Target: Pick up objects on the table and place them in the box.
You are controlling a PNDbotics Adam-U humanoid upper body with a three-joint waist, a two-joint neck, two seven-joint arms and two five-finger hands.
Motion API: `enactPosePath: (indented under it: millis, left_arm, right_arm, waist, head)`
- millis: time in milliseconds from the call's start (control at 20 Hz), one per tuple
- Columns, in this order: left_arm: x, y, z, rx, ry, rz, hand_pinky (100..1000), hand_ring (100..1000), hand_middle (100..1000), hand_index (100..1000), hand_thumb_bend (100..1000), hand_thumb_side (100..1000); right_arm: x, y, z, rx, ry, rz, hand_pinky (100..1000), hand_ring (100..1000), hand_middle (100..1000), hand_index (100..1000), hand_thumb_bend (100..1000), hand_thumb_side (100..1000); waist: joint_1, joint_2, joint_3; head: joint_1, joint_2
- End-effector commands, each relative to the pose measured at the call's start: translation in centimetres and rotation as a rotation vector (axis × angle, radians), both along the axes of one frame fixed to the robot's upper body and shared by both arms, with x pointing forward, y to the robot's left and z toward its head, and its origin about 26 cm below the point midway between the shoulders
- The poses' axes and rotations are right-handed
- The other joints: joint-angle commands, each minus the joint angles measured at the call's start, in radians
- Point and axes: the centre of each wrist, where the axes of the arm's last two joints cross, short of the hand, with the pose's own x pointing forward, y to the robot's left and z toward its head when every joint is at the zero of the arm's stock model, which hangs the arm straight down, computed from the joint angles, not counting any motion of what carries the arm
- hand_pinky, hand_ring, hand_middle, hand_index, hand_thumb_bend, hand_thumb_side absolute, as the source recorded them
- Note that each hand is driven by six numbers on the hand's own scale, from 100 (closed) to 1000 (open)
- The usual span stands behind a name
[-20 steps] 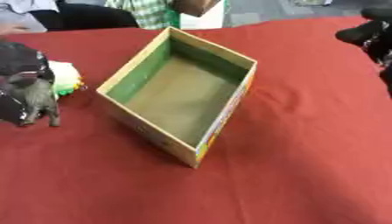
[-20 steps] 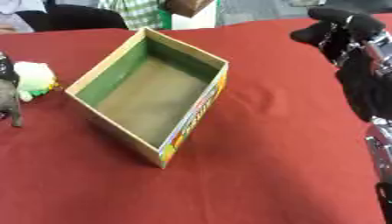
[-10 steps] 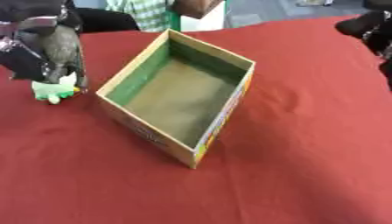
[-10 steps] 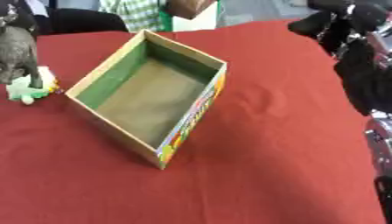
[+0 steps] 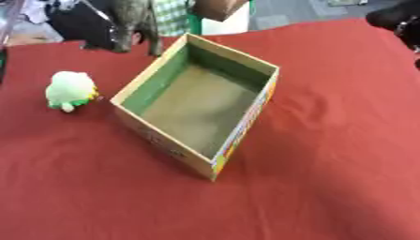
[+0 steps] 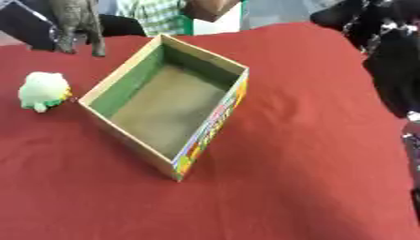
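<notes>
Counter (image 5: 328, 178) under a red cloth; the box (image 5: 193, 101) sits open-topped in the middle of it, askew, green inner walls, floor bare as far as I can see, so nothing is placed yet by my read. Right arm is the dark mass beyond the box's far-right corner at the frame edge, right hand (image 6: 348, 11) only partly showing, so I can't tell how its fingers stand. A grey animal figure (image 5: 135, 21) hangs at the top of the frame just past the box's far-left corner, legs down, apparently off the cloth; the left hand holding it is only partly visible, so no call on those fingers either. A pale green plush toy (image 5: 71, 90) lies on the cloth just beside the box's left wall, not touching it. Step in hand looks like carrying the figure to the box: bring it over the centre of the opening, keep the legs above the far-left rim so they don't snag or shove the box, lower before release. Plush would be next. Outer right wall of the box has coloured print, yellow, red and blue, but nothing legible; no brand readable.
</notes>
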Motion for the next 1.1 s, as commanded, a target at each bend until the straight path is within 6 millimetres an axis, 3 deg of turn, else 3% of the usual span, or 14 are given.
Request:
enactPosePath:
  millis: [50,300,700,1100]
  left_arm:
    - [0.2,-1.4,0.6,-0.024,-0.034,-0.067,237,347,243,284,100,311]
    - [2.2,-3.4,-0.5,0.01,-0.043,-0.103,254,363,252,296,100,303]
    - [5.6,-6.4,-4.1,-0.009,0.005,-0.084,235,370,258,302,100,291]
    - [8.5,-7.3,-8.2,0.009,0.038,-0.005,264,407,297,357,100,269]
  right_arm:
    - [-0.4,0.4,0.9,-0.008,-0.028,0.035,886,778,632,854,100,1000]
    - [-0.4,0.6,1.0,-0.006,-0.023,0.046,888,779,631,855,100,1000]
    - [-0.3,1.1,1.0,0.007,-0.023,0.067,889,779,630,855,100,1000]
    - [-0.3,1.0,0.8,0.013,-0.017,0.061,890,780,628,856,100,1000]
  waist:
    - [0.0,-0.016,-0.003]
    - [0.005,-0.008,-0.011]
    - [-0.006,0.001,-0.021]
    - [-0.013,0.005,-0.025]
  head:
    - [0.014,-0.011]
    - [0.025,-0.015]
    - [0.045,-0.027]
    - [0.045,-0.032]
